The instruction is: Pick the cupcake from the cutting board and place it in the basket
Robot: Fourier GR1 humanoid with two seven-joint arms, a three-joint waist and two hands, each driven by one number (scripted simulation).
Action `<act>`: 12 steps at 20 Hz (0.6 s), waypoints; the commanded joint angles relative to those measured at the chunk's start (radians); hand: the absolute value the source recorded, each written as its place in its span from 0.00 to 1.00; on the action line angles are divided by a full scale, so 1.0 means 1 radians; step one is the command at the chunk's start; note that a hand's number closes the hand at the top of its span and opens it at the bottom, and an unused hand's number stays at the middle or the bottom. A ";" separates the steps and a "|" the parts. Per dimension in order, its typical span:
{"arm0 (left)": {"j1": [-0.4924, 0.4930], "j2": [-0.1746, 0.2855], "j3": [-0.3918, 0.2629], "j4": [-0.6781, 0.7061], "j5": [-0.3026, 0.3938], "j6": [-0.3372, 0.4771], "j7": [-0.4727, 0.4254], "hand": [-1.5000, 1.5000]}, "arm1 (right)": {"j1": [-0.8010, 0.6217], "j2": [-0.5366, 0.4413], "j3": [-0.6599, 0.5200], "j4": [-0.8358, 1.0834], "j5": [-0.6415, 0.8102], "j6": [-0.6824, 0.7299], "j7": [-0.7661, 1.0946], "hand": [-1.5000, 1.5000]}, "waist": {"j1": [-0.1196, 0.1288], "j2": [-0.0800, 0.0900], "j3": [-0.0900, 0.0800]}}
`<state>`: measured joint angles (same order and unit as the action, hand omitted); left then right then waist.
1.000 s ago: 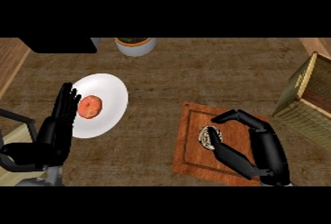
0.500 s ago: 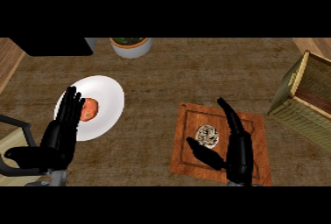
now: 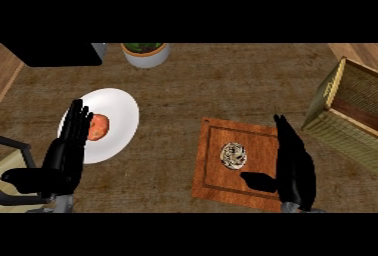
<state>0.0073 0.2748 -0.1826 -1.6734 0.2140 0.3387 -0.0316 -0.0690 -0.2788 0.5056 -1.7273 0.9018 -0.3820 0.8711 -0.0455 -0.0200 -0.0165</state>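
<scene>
The right hand [image 3: 295, 167], fingers [image 3: 285, 134] straight and empty, is nearer: the cupcake [image 3: 235, 155] lies just to its left, untouched.

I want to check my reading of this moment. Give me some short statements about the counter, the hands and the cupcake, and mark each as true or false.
1. The small round cupcake lies on the brown wooden cutting board. True.
2. The right hand is curled round the cupcake. False: its fingers are straight, beside the cupcake.
3. The woven wicker basket stands to the right of the board. True.
4. The white round plate carries nothing. False: a reddish round piece of food lies on it.
5. The left hand holds the basket. False: it is open at the plate's left edge.
</scene>
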 commanded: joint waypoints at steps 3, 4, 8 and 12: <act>0.001 -0.005 -0.007 -0.003 0.006 -0.020 -0.014 0.50 | -0.109 0.072 0.072 -0.183 0.004 0.398 0.346 0.00 | 0.037 0.006 0.006; -0.026 -0.008 -0.019 -0.004 -0.010 -0.006 0.017 0.50 | -0.124 0.068 0.060 -0.247 -0.011 0.466 0.400 0.00 | 0.025 0.007 0.009; -0.006 -0.006 -0.008 -0.005 0.012 -0.028 0.013 0.50 | -0.171 0.158 0.082 -0.331 0.006 0.620 0.570 0.00 | 0.034 0.009 0.011; -0.019 -0.018 -0.028 -0.012 -0.001 -0.029 0.012 0.50 | -0.273 0.209 -0.002 -0.233 0.006 0.700 0.604 0.00 | 0.052 0.017 0.011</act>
<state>-0.0110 0.2622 -0.2027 -1.6757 0.2066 0.3222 -0.0233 -0.2441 -0.1298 0.5462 -1.9811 0.9075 0.1157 1.2079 -0.0074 -0.0088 -0.0063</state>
